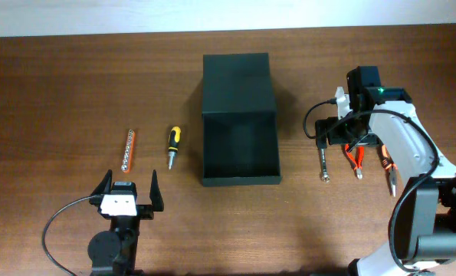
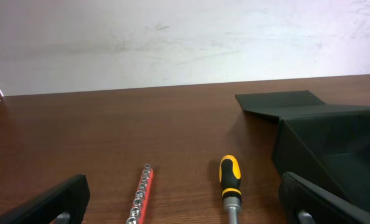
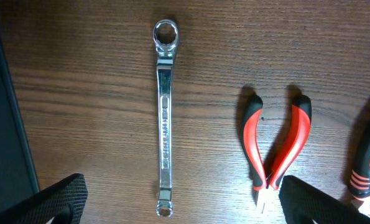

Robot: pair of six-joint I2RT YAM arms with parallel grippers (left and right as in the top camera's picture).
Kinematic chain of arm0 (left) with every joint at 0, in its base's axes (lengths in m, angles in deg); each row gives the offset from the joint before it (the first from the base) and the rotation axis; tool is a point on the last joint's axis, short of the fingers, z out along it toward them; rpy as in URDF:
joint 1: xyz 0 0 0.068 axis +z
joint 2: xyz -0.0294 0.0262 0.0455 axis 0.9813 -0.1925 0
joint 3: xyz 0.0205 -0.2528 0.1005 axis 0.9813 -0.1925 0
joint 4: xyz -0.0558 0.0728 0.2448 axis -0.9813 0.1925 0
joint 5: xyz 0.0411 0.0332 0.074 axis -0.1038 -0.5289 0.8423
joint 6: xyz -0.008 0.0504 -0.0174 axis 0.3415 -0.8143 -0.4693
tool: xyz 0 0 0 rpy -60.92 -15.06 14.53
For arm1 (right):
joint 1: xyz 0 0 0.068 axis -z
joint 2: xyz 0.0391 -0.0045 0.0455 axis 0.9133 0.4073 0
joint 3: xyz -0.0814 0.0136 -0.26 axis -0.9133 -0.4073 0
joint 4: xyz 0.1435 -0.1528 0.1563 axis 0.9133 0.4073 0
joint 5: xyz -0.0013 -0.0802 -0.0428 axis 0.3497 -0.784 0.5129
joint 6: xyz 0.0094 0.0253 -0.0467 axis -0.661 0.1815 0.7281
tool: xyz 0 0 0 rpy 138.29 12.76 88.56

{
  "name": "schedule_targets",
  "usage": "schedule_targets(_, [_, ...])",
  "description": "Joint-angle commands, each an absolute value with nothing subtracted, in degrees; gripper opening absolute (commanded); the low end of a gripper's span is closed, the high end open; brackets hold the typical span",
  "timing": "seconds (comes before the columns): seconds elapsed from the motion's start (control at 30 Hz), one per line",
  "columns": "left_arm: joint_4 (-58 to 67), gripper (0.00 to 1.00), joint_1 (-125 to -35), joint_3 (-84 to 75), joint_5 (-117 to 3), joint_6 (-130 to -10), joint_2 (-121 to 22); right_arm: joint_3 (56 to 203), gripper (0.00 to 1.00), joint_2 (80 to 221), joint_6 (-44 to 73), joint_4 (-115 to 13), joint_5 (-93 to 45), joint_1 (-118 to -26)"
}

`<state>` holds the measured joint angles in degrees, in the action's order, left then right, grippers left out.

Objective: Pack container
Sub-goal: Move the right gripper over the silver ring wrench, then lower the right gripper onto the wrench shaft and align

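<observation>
Starting with the overhead view: packing has not begun, as far as I can judge. The container (image 1: pixel 240 146) sits mid-table, its lid (image 1: pixel 236 83) flipped back toward the far edge, and nothing shows inside it. All five tools lie on the table (image 1: pixel 59 92). A strip of sockets (image 1: pixel 129 149) and a yellow-handled screwdriver (image 1: pixel 174 146) are on the container's left. A wrench (image 1: pixel 323 162), red pliers (image 1: pixel 355 161) and a second pair of red-and-black pliers (image 1: pixel 388 170) are on its right. The left gripper (image 1: pixel 129 182) sits near the front edge, fingers spread wide and empty, just short of the socket strip and the screwdriver. The right arm (image 1: pixel 400 134) hangs over the wrench and the pliers.

Left wrist view: both fingers sit far apart at the bottom corners with nothing between them. The socket strip and the screwdriver lie ahead, untouched, and the open container is off to the right.

Right wrist view: the right gripper (image 3: pixel 183 202) is spread wide and empty. It looks straight down on the wrench, with the red pliers beside it. The second pliers are only partly seen at the right edge, and the container wall is at the left edge.

Done: lid open. Left: every tool to pick and place, then probably closing the lid. The wrench looks the likeliest first pick.
</observation>
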<state>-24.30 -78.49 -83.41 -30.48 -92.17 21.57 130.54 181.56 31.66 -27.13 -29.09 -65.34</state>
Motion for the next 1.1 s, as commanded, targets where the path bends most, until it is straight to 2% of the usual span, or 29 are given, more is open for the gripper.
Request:
schedule_targets(0.0, [-24.3, 0.99, -78.3, -83.8, -30.1, -91.6, 22.1, 131.6, 0.99, 181.7, 32.4, -27.2, -29.6, -65.6])
schedule_targets(0.83, [-24.3, 0.99, -78.3, -83.8, -30.1, -91.6, 22.1, 131.6, 0.99, 191.7, 27.2, -28.3, -34.1, -65.6])
schedule_targets(1.07, [-24.3, 0.99, -78.3, -83.8, -30.1, -91.6, 22.1, 132.3, 0.99, 191.7, 27.8, -27.7, -34.2, -69.8])
